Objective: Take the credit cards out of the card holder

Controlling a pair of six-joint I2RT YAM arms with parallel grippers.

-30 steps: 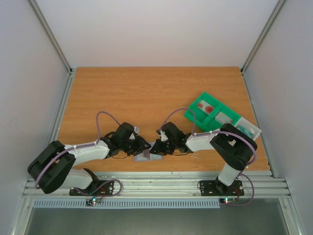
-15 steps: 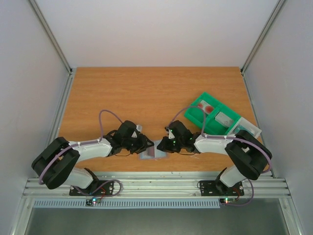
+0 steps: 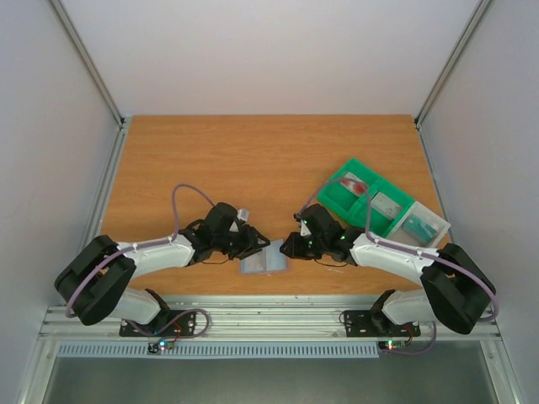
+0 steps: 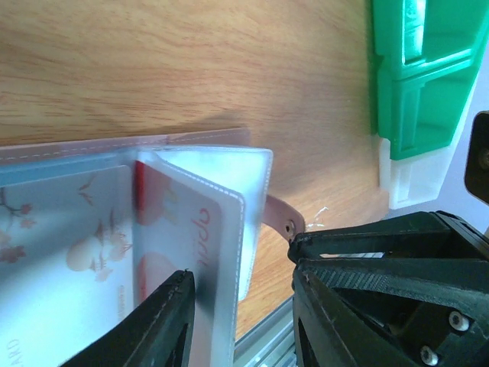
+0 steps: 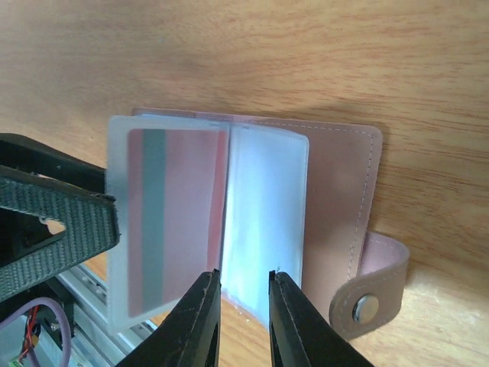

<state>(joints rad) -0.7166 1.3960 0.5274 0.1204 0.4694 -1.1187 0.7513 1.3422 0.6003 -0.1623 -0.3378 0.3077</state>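
The fingers (image 4: 157, 329) of the left gripper (image 4: 241, 290) stand part-open over the clear plastic sleeves (image 4: 256, 191), clamping nothing. Those (image 5: 200, 321) of the right gripper (image 5: 244, 294) are narrowly parted at a sleeve's lower edge, also holding nothing. Between them we see the flat bifold card holder (image 3: 264, 262), pink outside with clear sleeves inside, lying open at the near edge of the wooden table (image 3: 253, 160). A red credit card with a grey stripe (image 5: 172, 222) sits in one sleeve. The green compartmented plastic tray (image 3: 370, 206) stands well apart to the right.

One card holder (image 3: 264, 261), one green tray (image 4: 416, 107), two tools — left tool (image 4: 241, 290), right tool (image 5: 243, 294)
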